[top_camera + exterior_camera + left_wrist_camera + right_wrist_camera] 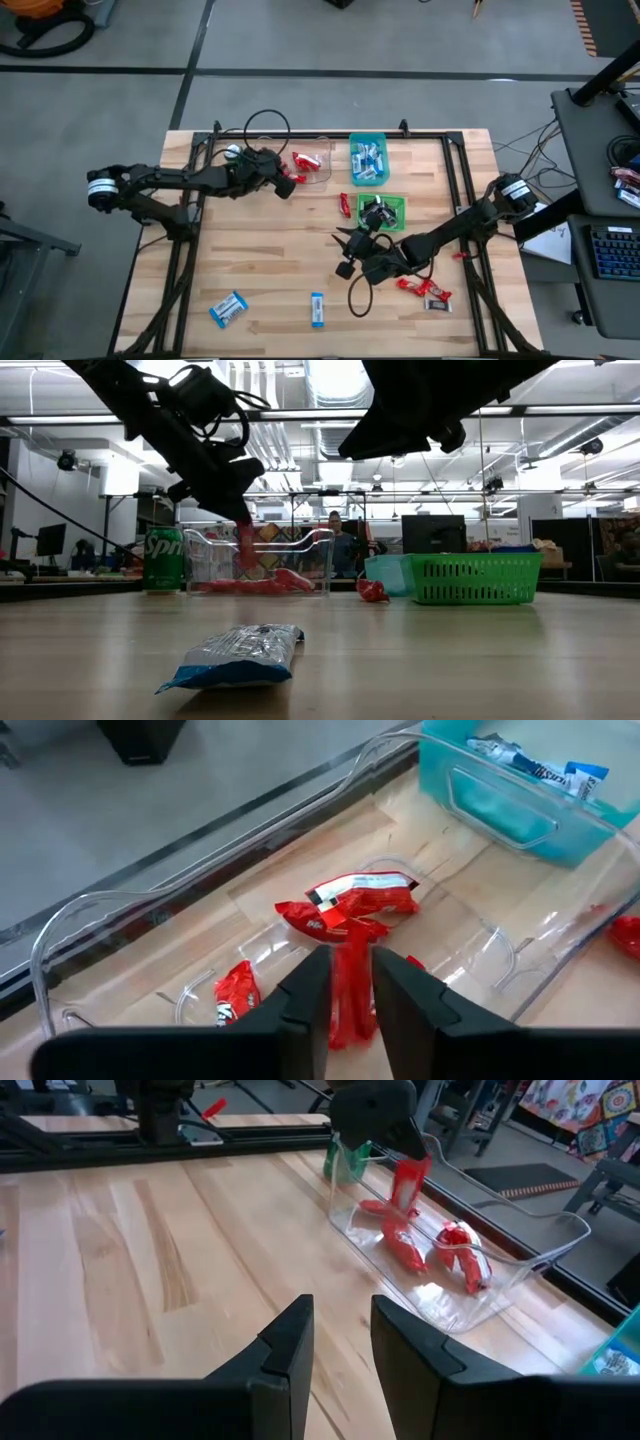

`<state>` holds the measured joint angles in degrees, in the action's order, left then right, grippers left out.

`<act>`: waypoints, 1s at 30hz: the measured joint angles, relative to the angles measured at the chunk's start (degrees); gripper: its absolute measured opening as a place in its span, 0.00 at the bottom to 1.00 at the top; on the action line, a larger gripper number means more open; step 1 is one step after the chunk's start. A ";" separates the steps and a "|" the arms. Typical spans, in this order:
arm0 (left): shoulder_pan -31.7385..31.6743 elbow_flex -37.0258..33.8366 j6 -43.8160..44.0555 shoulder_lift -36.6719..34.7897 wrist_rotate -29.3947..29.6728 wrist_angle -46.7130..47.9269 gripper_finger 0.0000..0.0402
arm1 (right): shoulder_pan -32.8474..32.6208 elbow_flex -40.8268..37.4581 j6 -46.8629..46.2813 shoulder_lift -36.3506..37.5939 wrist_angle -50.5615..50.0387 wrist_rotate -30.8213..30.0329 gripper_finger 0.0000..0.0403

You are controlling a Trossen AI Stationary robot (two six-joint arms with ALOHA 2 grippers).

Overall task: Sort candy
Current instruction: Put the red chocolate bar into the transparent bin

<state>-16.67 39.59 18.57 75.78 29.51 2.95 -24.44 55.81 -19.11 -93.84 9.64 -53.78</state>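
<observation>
Hanging lengthwise-vertical, red candy bar (350,990) sits between left gripper (348,1005) fingers over clear bin (120,910), 11 o'clock; grip unclear. Right gripper (338,1345) fingers apart, empty.

- The left arm (185,180) is dark, almost black, built of jointed sections, with a white band near its base end.
- A thin black cable (266,124) loops out beside its wrist.
- The right arm (462,228) is the same dark build, with a white ring at its outer joint.
- Another black cable (358,298) curls off near its wrist.
- Each wrist carries two flat, matte black fingers (290,1342) with squared, sloping tips.
</observation>
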 joint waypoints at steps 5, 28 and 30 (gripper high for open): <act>0.00 0.00 0.00 0.00 0.03 -0.36 0.23 | 0.02 0.00 -0.02 0.00 -0.04 0.15 0.23; 23.55 0.02 -3.82 -4.04 -6.10 -3.86 0.32 | 0.59 0.81 -22.51 0.74 -27.17 57.20 0.23; 24.99 0.04 -4.04 -4.04 -6.07 -4.13 0.32 | 0.62 2.77 -27.16 0.76 -35.37 57.14 0.23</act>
<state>8.33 39.64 14.52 71.75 23.43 -1.18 -23.82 58.58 -46.27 -93.08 -25.73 3.37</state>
